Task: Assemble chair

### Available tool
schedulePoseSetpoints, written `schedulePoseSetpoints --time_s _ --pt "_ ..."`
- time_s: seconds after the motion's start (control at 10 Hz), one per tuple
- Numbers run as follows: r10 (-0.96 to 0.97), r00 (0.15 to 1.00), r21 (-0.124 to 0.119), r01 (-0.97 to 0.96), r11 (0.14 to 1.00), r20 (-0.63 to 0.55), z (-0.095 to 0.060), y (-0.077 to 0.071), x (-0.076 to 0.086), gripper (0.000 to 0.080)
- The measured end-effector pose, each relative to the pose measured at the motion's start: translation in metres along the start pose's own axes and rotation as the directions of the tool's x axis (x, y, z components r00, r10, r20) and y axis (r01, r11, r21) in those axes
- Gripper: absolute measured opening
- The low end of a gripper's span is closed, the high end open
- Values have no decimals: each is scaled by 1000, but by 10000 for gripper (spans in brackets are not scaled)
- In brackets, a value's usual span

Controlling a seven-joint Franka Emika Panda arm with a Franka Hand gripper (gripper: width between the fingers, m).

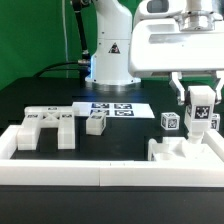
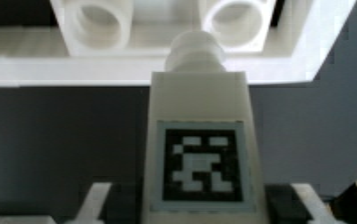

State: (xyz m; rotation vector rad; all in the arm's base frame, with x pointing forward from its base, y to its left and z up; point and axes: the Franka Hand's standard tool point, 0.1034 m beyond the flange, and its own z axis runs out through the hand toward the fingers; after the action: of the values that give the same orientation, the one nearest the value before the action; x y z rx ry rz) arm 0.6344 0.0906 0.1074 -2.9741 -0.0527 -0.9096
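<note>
Fingers (image 1: 181, 93) clamped on a tagged leg (image 1: 201, 106), right of frame, peg poised over the holed seat block (image 1: 178, 150), lower right. I judge nothing joined yet. Other chair parts (image 1: 48, 123) lie loose on the desk (image 1: 60, 95), left.

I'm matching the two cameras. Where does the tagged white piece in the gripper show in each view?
Exterior view: the tagged piece hangs upright at the exterior view's right, just above the chunky white block.
Wrist view: it fills the centre, its peg end pointing at that block's two round holes.
Shared landmark: that block.
</note>
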Motion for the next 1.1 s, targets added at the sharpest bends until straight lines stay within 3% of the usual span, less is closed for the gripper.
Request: schedulePoseSetpoints --time_s 0.2,1.1 --pt "-8 1000 0 8 1000 4 5 -1 4 290" --pt "-41 999 14 41 999 31 15 -19 -13 290"
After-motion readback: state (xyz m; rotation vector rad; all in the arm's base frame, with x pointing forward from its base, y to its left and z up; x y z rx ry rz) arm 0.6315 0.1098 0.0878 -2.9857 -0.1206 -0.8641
